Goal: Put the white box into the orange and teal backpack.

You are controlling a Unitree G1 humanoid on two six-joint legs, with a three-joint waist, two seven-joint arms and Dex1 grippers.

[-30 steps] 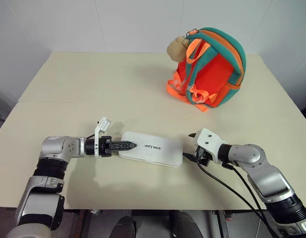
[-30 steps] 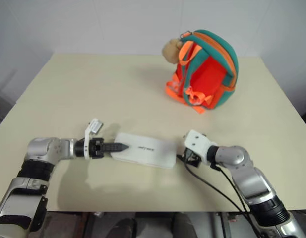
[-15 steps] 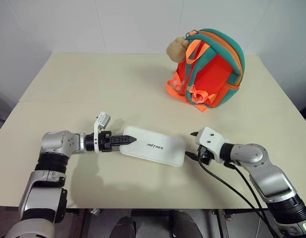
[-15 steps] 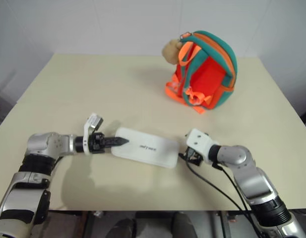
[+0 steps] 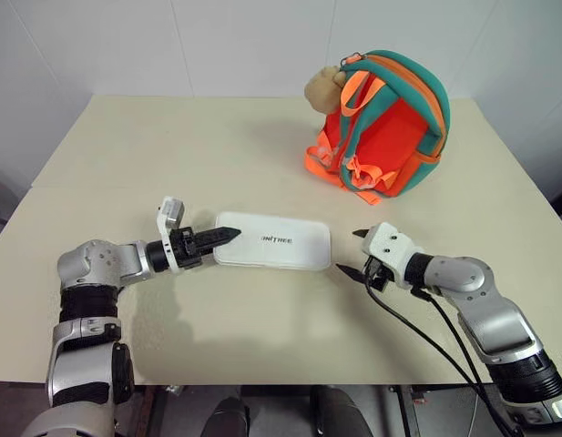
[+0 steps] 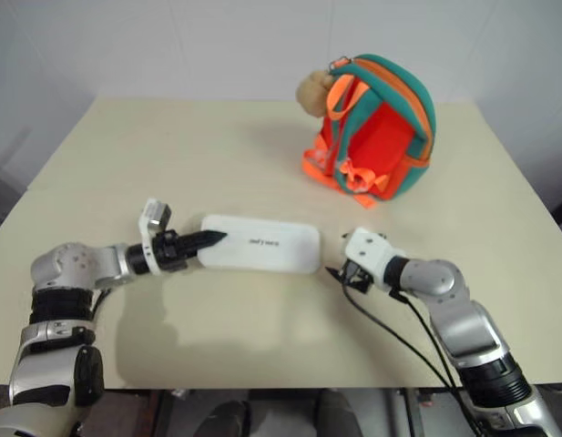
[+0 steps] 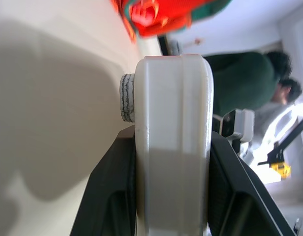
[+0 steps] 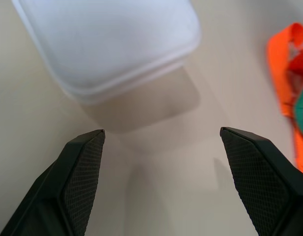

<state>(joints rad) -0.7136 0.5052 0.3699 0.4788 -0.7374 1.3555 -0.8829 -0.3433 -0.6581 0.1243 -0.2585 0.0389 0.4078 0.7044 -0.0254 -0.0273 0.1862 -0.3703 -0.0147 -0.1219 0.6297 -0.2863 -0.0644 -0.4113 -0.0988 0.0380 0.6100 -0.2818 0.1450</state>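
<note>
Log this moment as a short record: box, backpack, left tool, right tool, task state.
box: white box off the table, lifted at one end, casting a shadow below
backpack: backpack upright at the far right of the table, apart from the box
left tool: left tool shut on the box's left end
right tool: right tool open, just past the box's right end, not touching it
task state: box not yet in the backpack

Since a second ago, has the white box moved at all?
Yes. The box, clamped by the left hand, has come up off the table and swung toward the backpack.
</note>
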